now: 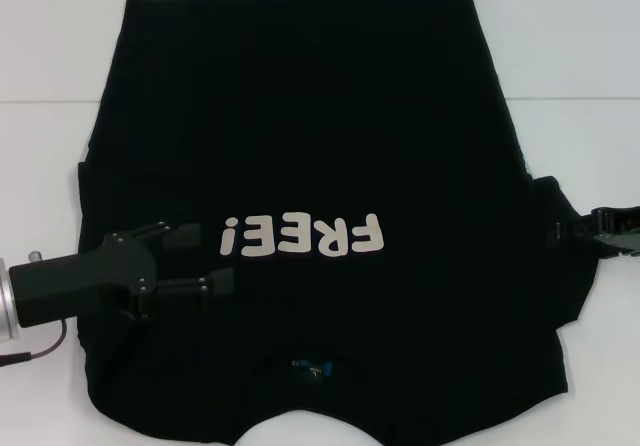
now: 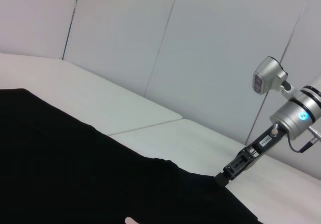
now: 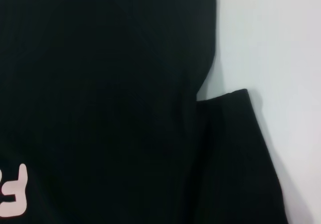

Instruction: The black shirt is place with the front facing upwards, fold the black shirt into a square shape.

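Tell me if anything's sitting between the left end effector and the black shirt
Nothing visible is. The left end effector is open and lies right over the black shirt, beside the FREE! lettering. The right end effector is at the shirt's right sleeve edge.

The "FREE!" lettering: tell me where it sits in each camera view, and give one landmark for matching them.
Head view: the "FREE!" lettering lies mid-shirt, upside down, just beyond the left gripper.
Left wrist view: only a pale sliver at the bottom edge.
Right wrist view: part of one letter at the lower left corner.
Shared landmark: the black shirt on the white table.
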You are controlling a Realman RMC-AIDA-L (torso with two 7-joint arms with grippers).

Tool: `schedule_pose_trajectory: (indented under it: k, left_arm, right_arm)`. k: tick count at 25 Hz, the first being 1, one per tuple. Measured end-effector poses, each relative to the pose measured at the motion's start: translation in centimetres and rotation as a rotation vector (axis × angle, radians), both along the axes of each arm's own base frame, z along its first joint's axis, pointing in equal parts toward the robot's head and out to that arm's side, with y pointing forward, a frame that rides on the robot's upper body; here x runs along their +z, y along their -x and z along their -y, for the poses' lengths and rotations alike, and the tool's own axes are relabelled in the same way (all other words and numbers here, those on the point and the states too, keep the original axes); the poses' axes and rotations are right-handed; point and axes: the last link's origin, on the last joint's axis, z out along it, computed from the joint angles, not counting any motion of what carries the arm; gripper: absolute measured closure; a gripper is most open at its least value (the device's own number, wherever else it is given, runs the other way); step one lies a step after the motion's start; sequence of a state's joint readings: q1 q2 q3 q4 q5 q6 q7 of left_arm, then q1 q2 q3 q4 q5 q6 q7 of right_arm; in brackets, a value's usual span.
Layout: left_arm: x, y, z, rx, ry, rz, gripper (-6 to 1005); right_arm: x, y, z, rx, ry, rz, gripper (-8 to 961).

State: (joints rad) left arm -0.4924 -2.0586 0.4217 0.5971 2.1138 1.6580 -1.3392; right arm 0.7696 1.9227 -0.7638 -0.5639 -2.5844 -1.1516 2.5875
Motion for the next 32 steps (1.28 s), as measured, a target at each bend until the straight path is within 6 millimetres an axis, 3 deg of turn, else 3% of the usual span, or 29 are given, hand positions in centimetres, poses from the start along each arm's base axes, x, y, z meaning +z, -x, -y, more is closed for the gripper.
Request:
schedule_pose_trajectory:
  k: [24,32]
  left_arm:
    - [0.0,0.0,-0.1,0.012,0.004,0.004,50]
    - [0.1,0.0,-0.1,0.010,0.005,0.004,51]
  right_arm:
    - [-1.3,1.4,-0.5,0.055,0.034,0.010,13]
    - [-1.3,1.4,-0.5,0.063,0.048,0.034,170]
